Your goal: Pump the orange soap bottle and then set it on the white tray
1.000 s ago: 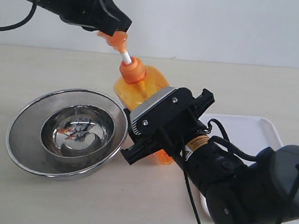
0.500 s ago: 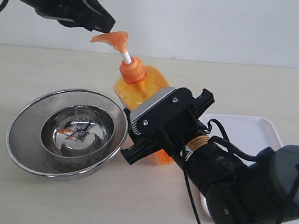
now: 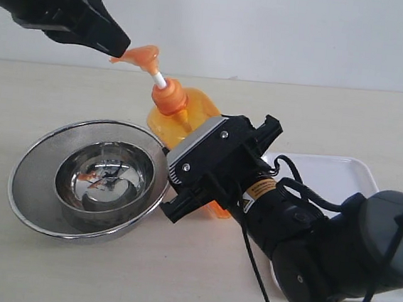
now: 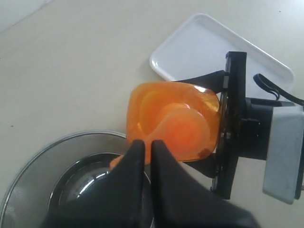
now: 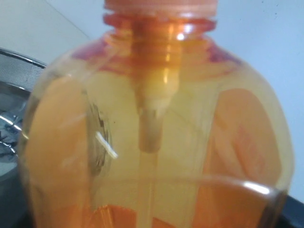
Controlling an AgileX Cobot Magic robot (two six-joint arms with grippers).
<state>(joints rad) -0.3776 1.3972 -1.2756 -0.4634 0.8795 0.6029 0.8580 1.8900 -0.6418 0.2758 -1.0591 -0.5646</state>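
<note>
Exterior: the right gripper (image 3: 218, 168) clamped the orange soap bottle (image 3: 183, 121), which leaned left between a steel bowl (image 3: 42, 178) and the white tray (image 3: 341, 179) to its right. Left wrist: the closed left gripper (image 4: 147, 152) hung at the pump head (image 4: 183, 130). Right wrist: the bottle sat close between the jaws.

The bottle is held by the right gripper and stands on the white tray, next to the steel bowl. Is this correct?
No. The bottle is held by the right gripper next to the steel bowl, but it is not on the tray; the left wrist view shows it beside the tray's corner.
</note>
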